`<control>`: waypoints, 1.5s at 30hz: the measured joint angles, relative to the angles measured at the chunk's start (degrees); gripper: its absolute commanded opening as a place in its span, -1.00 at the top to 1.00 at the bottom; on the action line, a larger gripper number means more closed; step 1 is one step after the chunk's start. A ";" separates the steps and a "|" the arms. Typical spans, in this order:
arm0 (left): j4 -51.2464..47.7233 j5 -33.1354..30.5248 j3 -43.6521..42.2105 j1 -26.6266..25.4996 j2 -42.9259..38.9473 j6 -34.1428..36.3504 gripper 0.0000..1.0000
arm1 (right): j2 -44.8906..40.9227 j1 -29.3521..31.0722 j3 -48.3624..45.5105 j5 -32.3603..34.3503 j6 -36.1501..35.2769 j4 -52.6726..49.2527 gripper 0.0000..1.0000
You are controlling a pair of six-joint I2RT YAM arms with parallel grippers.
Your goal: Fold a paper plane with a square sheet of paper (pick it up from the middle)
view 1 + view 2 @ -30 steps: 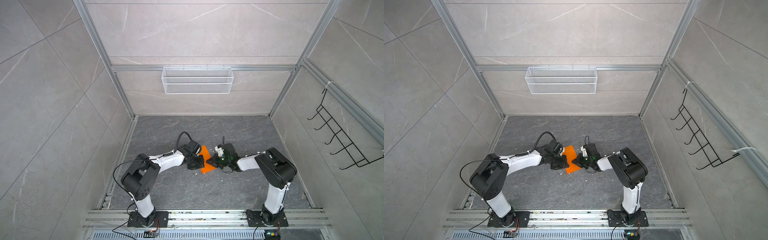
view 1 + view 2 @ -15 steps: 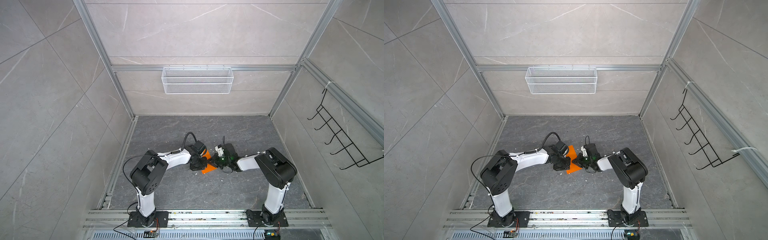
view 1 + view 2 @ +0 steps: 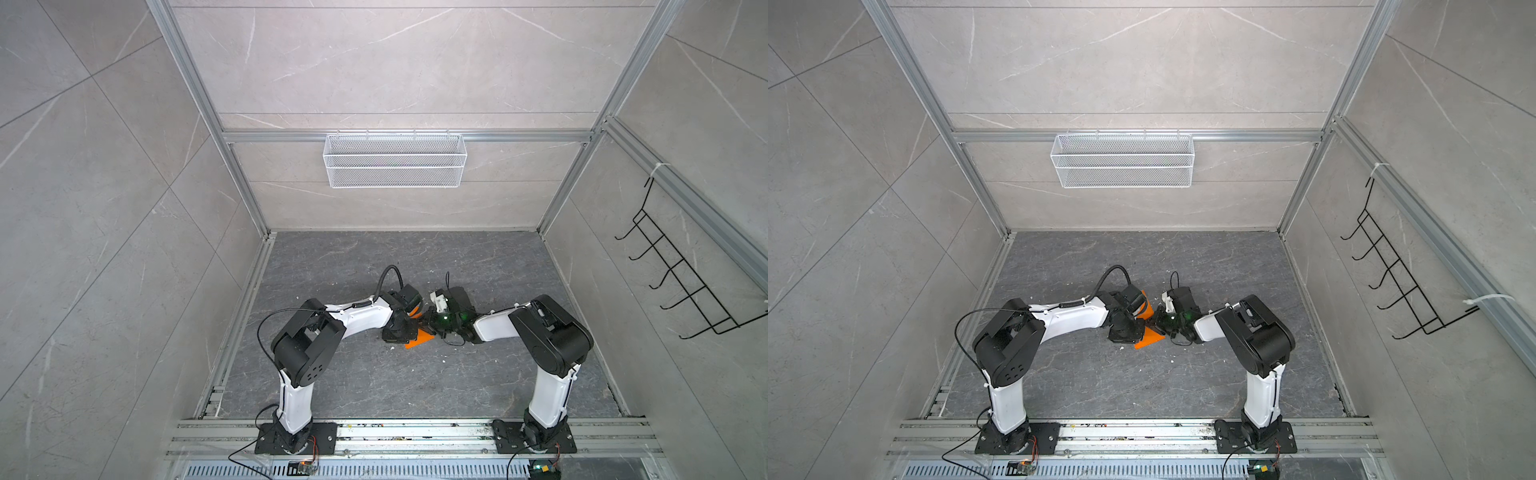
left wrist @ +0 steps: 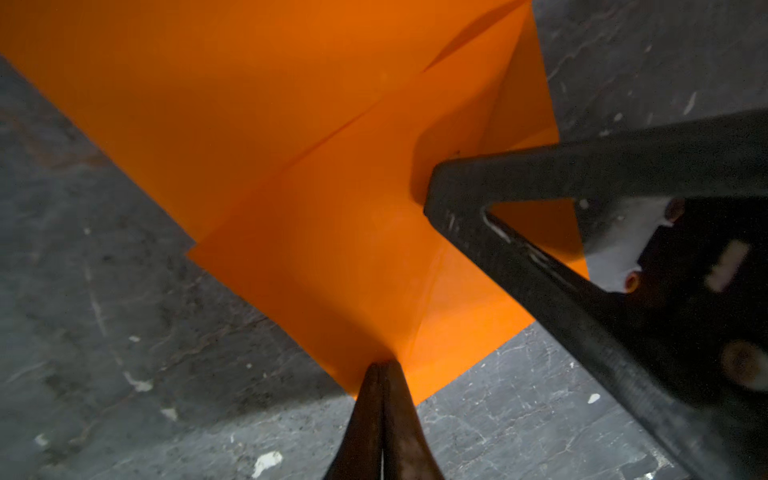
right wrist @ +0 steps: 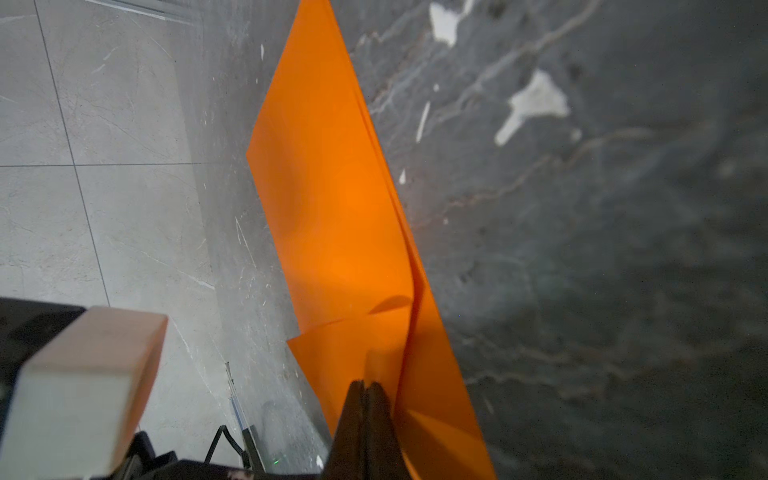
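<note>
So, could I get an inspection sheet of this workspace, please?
Surface: dark grey marbled table, scuffed, with white flecks.
Job's things: orange paper, partly folded, creases showing.
Clutter: nothing seen.
Claws: left claw shut on the paper's edge; right claw shut on it too.
Cables: black cable looping above the left arm.
Surroundings: white wire basket on the back wall; black hook rack on the side wall.
</note>
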 measured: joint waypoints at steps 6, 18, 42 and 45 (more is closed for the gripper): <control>-2.71 -4.02 1.40 -2.54 0.52 2.08 0.84 | 0.66 -0.17 -0.66 -0.59 1.22 2.47 0.96; -5.38 -9.11 2.89 -5.73 1.44 4.87 0.85 | 1.70 -0.81 -2.19 -2.08 4.44 7.23 0.96; -9.25 -7.06 1.55 -5.33 -2.86 6.23 0.97 | 1.81 -0.92 -2.25 -2.34 4.68 7.58 0.96; -8.13 -6.95 1.79 -4.09 -4.02 5.95 0.99 | 1.81 -0.92 -2.25 -2.34 4.68 7.58 0.96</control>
